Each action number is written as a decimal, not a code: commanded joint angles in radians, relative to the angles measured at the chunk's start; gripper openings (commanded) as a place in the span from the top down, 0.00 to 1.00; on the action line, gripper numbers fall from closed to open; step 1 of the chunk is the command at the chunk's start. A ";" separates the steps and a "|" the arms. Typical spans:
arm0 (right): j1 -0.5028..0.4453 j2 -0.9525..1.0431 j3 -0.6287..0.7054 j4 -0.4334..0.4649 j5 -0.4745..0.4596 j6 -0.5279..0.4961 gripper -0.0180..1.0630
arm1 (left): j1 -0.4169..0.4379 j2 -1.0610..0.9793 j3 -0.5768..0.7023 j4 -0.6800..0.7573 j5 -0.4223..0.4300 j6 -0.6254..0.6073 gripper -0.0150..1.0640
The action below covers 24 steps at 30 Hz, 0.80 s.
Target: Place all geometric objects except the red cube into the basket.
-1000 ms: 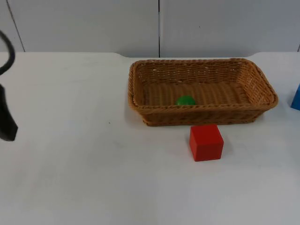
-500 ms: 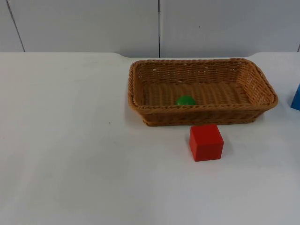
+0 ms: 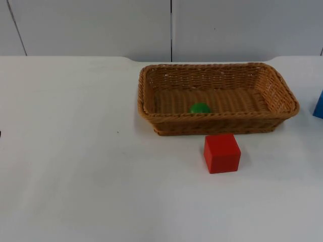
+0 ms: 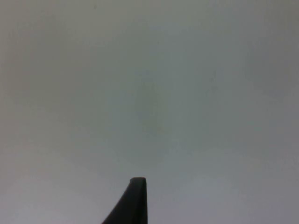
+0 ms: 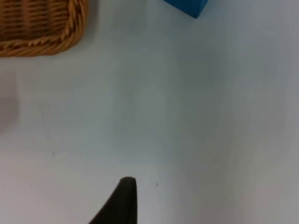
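The left part of the top view is bare white table (image 3: pixel 75 166). Right of centre, in the upper half of the frame, stands the wicker basket (image 3: pixel 151 96), its long side across the picture. A green object (image 3: pixel 200 108) lies inside it, close to the near wall, partly hidden by that wall's rim. Just below the basket, near but apart from it, the red cube (image 3: pixel 222 153) sits on the table. At the far right edge, level with the basket and cut off by the frame, is a blue object (image 3: pixel 318 105), outside the basket and apart from its right end.

In its wrist view the left gripper (image 4: pixel 133 200) shows one black fingertip over plain table; whether it is parted or closed I cannot tell, and nothing is seen in it. In its wrist view the right gripper (image 5: pixel 121 200) shows one fingertip above the table, well apart from the basket's corner and the blue object; its state cannot be told either.

A grey partition wall (image 3: pixel 101 25) closes the table at the top of the frame.
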<state>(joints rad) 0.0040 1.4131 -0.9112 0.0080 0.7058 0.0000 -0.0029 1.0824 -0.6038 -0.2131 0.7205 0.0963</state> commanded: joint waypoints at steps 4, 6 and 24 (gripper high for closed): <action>-0.005 0.262 -0.220 -0.002 0.034 -0.205 0.01 | 0.004 -0.006 0.004 -0.011 -0.004 -0.007 0.09; -0.005 0.315 -0.278 -0.002 0.055 -0.256 0.01 | 0.004 -0.006 0.004 -0.011 -0.004 -0.007 0.09; -0.003 0.905 -0.923 0.099 0.200 -0.713 0.01 | 0.004 -0.006 0.004 -0.011 -0.030 -0.005 0.09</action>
<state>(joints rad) 0.0040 2.3077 -1.8243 0.0944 0.9111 -0.6848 -0.0029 1.0824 -0.6038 -0.2131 0.6990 0.0963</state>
